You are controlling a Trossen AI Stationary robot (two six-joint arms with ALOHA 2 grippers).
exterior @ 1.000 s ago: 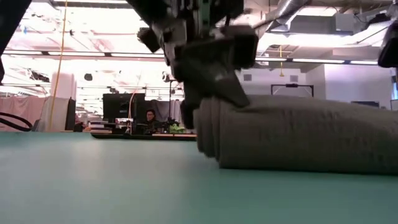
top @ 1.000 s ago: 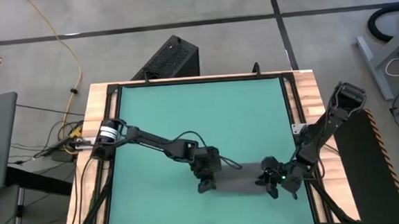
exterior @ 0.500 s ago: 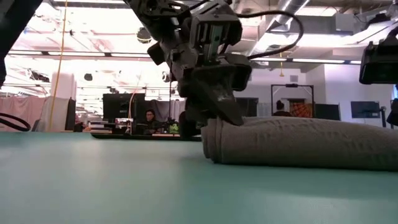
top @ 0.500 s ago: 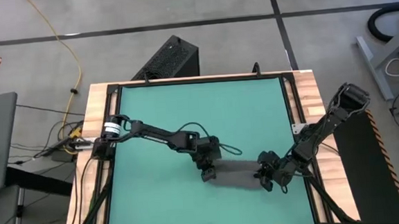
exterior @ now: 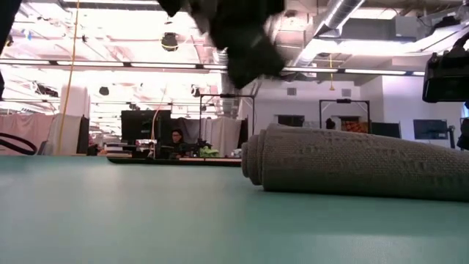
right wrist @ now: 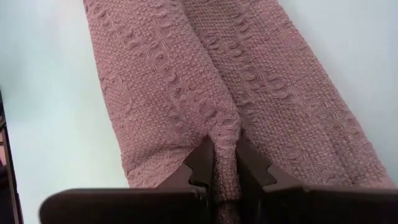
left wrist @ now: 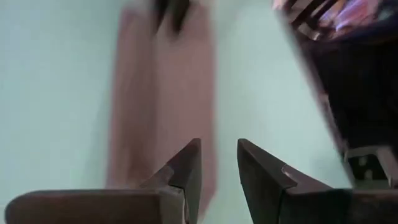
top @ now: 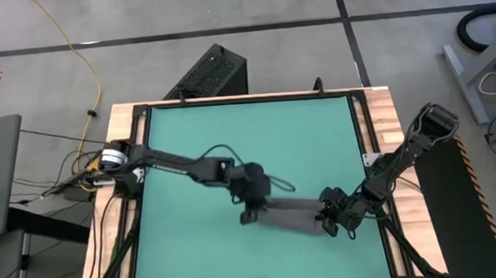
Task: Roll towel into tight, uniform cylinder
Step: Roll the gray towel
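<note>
The dark grey towel (top: 291, 216) lies rolled up on the teal table (top: 248, 139), near the front right. In the low view the towel (exterior: 352, 165) rests on its long side, its spiral end facing left. My left gripper (top: 249, 213) hangs above the roll's left end, open, with nothing between its fingers (left wrist: 219, 168); the towel (left wrist: 161, 93) lies below and beyond them. My right gripper (top: 331, 222) is at the roll's right end, shut on the cloth. My right gripper pinches a raised fold of the towel's outer layer (right wrist: 225, 146) between its two fingers, at the roll's right end. The fingers slant down from the table's right side and point along the roll. The roll lies on the table, its cloth puckered toward the fingers.
The table's right rail (top: 367, 175) runs close behind my right gripper. A black perforated box (top: 214, 72) stands on the floor beyond the far edge. The table's far half and left side are bare teal surface.
My left gripper has let go of the roll's left end, risen clear above it and turned about its own axis. The rolled towel has stayed on the table, its left end now uncovered. My right gripper keeps its hold.
</note>
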